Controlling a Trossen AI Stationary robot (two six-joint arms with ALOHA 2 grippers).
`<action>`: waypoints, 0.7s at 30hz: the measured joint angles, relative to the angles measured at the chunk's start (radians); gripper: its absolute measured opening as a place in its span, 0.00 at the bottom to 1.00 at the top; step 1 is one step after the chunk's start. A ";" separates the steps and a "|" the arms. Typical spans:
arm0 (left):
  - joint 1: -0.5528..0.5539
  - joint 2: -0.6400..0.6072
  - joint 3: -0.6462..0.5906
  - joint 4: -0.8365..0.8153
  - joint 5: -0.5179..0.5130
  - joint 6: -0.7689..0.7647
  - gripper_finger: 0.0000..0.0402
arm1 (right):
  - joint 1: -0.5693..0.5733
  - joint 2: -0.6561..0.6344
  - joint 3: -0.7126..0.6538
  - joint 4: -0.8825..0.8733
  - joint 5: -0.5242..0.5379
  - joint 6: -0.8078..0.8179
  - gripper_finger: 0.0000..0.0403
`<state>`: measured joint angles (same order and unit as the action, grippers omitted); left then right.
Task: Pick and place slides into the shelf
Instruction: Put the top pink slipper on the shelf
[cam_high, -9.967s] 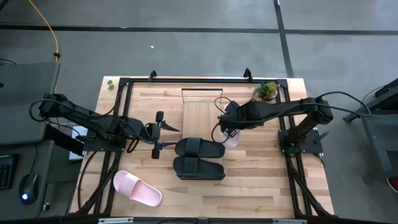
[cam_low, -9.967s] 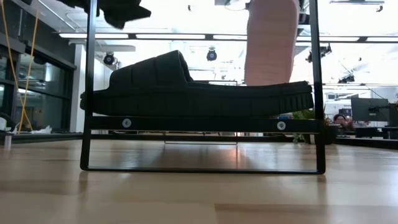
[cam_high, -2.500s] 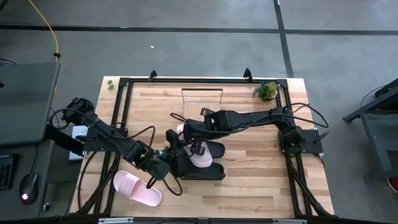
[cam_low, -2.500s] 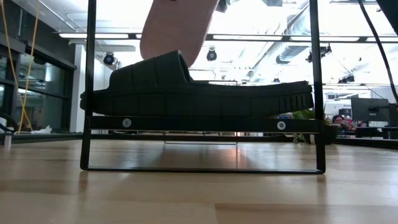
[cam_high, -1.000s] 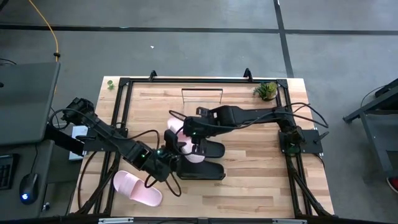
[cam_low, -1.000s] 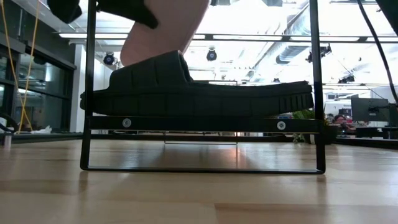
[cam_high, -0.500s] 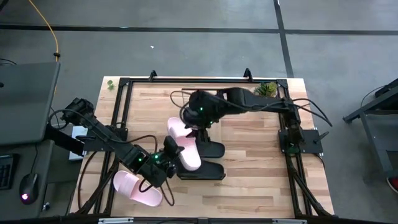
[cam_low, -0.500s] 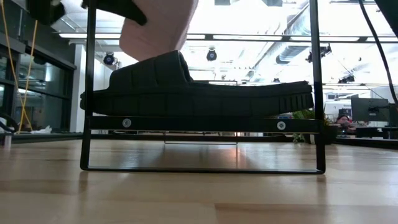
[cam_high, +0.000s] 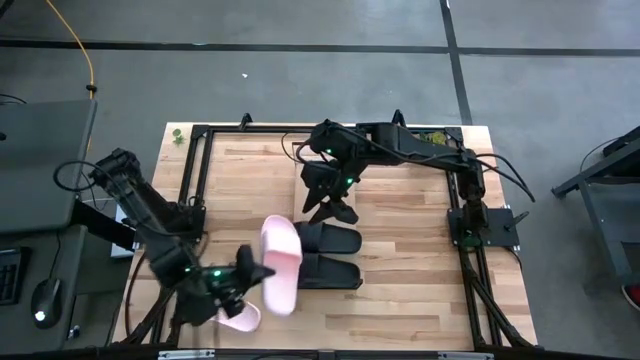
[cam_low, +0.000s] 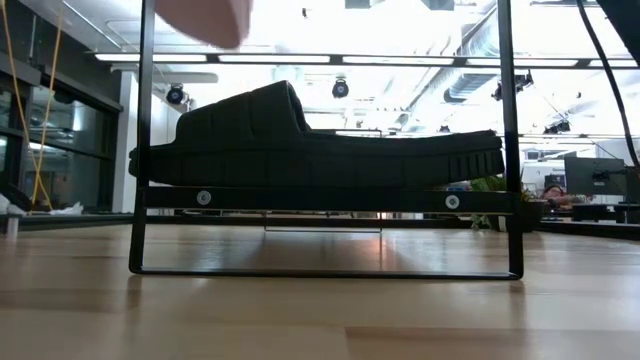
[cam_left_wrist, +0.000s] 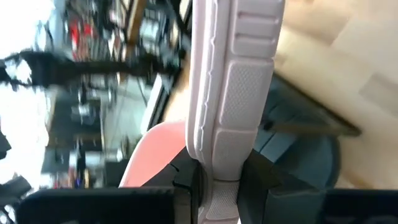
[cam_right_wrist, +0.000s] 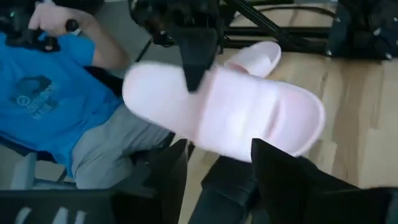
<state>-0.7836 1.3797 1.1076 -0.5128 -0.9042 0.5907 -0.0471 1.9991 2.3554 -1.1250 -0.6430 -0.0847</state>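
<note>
**Inspector A:** Starting at the left: we are seeing the left gripper (cam_high: 250, 272) pinching a pale pink open-toe slide sandal (cam_high: 281, 264) by one long side, its sole edge clamped between the fingers (cam_left_wrist: 186, 180) in the wrist view. We are judging that the grip at the side is meant to leave the length of the sandal free for laying down. A second pale pink slide sandal (cam_high: 238, 316) is lying on the plank tabletop (cam_high: 400, 290) just beside and partly under that gripper.

**Inspector B:** We are recording the left arm as folded low across the near-left of the table, forearm reaching inward, the held sandal hanging clear of the wood and angled, its far end close to the two matte black slide sandals (cam_high: 322, 254).

**Inspector A:** Those are lying side by side at the near end of the long light-wood shelf board (cam_high: 322, 180); in the low view one black sandal (cam_low: 320, 145) is resting inside the thin black wire frame (cam_low: 146, 140).

**Inspector B:** Moving right: the right gripper (cam_high: 335, 210) is hovering above the board, just behind the black pair, fingers spread and holding nothing. The right arm is stretching in from the far-right corner, wrist bent downward. We are judging it to be standing off so the left arm has room.
</note>
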 joint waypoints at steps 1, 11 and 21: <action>-0.023 -0.006 0.000 0.015 -0.007 0.019 0.13 | 0.000 0.000 0.000 0.003 -0.007 -0.003 0.42; -0.141 -0.020 0.000 0.181 -0.081 0.250 0.13 | 0.035 0.020 -0.001 0.118 -0.069 0.000 0.42; -0.139 -0.019 0.000 0.348 -0.063 0.502 0.13 | 0.064 0.032 -0.118 0.275 -0.077 0.087 0.42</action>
<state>-0.9230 1.3609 1.1076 -0.1651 -0.9667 1.0927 0.0166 2.0312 2.2378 -0.8502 -0.7196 0.0025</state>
